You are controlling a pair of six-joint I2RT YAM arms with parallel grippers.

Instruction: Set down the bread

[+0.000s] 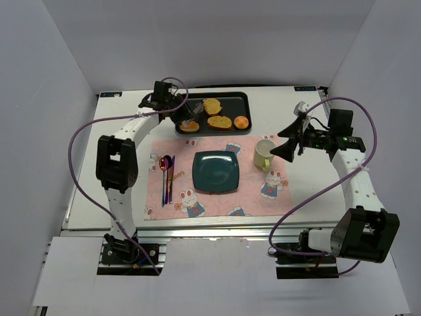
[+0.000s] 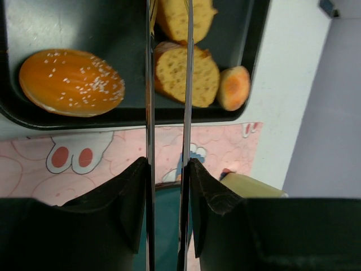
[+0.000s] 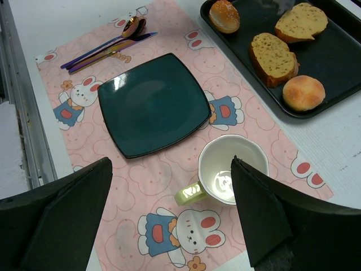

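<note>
Early stage: bread [image 3: 273, 57] on the far tray [image 1: 233, 105], plate [image 1: 216, 172] bare; left gripper [image 2: 167, 164] clenched on tongs [image 2: 150, 84], right gripper [image 3: 170, 164] spread wide, unladen.

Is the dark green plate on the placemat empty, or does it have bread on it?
Empty. The plate shows a bare surface in the top and right wrist views; both bread slices lie on the black tray.
</note>
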